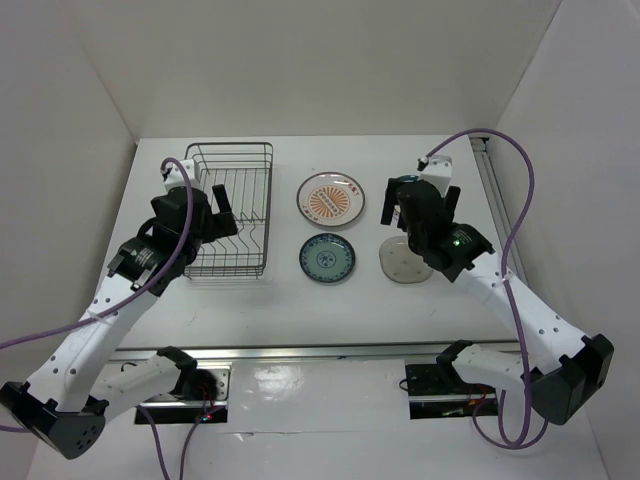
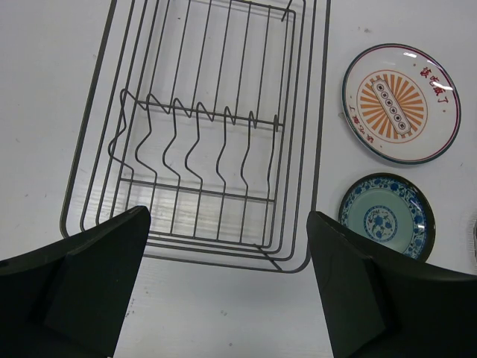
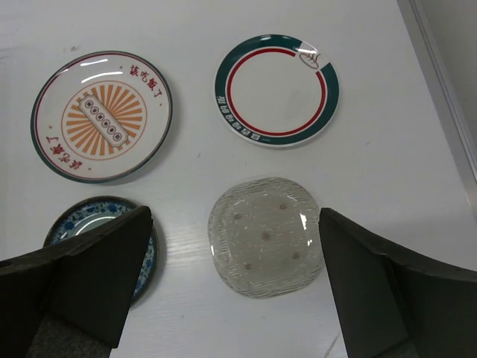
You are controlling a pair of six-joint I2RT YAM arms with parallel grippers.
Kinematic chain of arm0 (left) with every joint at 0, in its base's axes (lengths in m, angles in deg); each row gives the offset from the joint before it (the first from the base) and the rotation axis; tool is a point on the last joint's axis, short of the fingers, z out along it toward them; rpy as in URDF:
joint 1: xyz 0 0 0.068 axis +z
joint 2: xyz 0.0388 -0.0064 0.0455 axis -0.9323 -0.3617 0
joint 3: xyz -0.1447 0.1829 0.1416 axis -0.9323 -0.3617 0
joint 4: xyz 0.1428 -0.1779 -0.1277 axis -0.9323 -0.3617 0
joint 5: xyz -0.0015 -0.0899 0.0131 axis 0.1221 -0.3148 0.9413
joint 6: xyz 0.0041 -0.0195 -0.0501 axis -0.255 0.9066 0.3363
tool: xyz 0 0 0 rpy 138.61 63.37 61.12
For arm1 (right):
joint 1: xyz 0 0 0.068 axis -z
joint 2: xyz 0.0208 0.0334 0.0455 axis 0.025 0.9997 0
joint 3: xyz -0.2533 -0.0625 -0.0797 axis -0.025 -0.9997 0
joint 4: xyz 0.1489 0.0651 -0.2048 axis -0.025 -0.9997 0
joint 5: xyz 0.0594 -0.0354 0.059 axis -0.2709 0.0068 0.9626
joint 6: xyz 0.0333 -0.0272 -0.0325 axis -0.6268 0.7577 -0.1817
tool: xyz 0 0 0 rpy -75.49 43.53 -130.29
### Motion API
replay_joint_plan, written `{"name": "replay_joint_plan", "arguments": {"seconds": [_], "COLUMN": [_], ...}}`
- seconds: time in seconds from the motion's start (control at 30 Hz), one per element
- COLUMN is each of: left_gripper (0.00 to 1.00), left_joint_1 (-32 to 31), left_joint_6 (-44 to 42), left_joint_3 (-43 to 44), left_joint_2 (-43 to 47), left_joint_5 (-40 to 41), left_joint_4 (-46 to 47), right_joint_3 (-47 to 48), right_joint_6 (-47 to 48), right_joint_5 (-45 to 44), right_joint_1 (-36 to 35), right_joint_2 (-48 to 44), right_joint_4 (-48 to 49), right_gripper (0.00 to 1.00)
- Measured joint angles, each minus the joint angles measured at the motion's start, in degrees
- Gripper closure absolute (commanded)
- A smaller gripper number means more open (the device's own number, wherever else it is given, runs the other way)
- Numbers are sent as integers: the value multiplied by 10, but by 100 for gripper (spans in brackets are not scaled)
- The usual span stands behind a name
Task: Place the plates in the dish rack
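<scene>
Hovering above the white table point(image 1: 400, 310), white walls point(image 1: 300, 60) around: left gripper point(image 2: 227, 216) and right gripper point(image 3: 235, 216), both wide open, empty.

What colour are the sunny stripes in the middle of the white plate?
Orange, on the round white sunburst plate; the right wrist view shows it best.

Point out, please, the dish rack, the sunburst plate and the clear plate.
dish rack point(image 2: 201, 112): left wrist view, on its row of divider prongs.
sunburst plate point(image 3: 101, 115): right wrist view, on its orange centre.
clear plate point(image 3: 264, 236): right wrist view, on its middle.
</scene>
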Motion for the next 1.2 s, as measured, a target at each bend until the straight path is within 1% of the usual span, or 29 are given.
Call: {"name": "replay_joint_plan", "arguments": {"seconds": [0.43,0.53,0.6,0.8,0.9,1.03,1.2], "left_gripper": [0,0,0,0,0,0,0], "left_joint_1": [0,0,0,0,0,-3,-5], "left_joint_6": [0,0,0,0,0,0,-2], "left_joint_3": [0,0,0,0,0,0,0], "left_joint_2": [0,0,-1,-1,-2,-7,-9], "left_joint_5": [0,-1,-1,-1,-1,-3,-5], "left_joint_4": [5,5,5,5,7,11,12], "right_joint_3": [-2,-6,-25,-154,-189,-201,-200], "right_joint_6": [4,3,3,-17,-30,-61,-84], "right_joint_5": [-9,7,35,155,210,269,302], "right_joint_1": [-6,-6,-6,0,24,63,85], "right_joint_2": [-6,-9,-11,1,49,146,232], "right_joint_4": [2,14,43,206,281,399,476], "right_gripper": [0,0,0,0,0,2,2]}}
